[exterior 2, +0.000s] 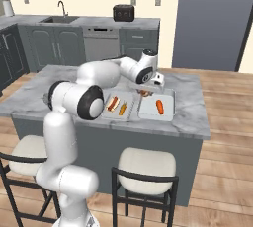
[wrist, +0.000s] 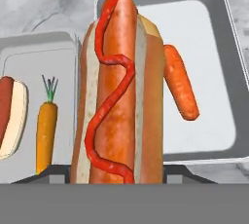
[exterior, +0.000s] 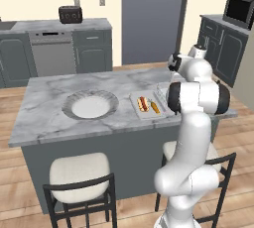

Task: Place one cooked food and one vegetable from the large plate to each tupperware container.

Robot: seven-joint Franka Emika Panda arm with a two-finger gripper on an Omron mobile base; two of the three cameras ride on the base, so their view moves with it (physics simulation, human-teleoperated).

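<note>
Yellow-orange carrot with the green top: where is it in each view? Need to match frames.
Left base view: yellow-orange carrot right of centre, in the container just left of the arm.
Right base view: centre, in the left of the two containers.
Hand view: lower left, left of the held hot dog.
Shared landmark: the lying hot dog in the same container, on its left in every view.

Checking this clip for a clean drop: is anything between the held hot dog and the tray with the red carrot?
Nothing visible. The end effector holds the hot dog over the tray. The red carrot lies in it, with bare floor beside it. The other tray already has its pair.
</note>
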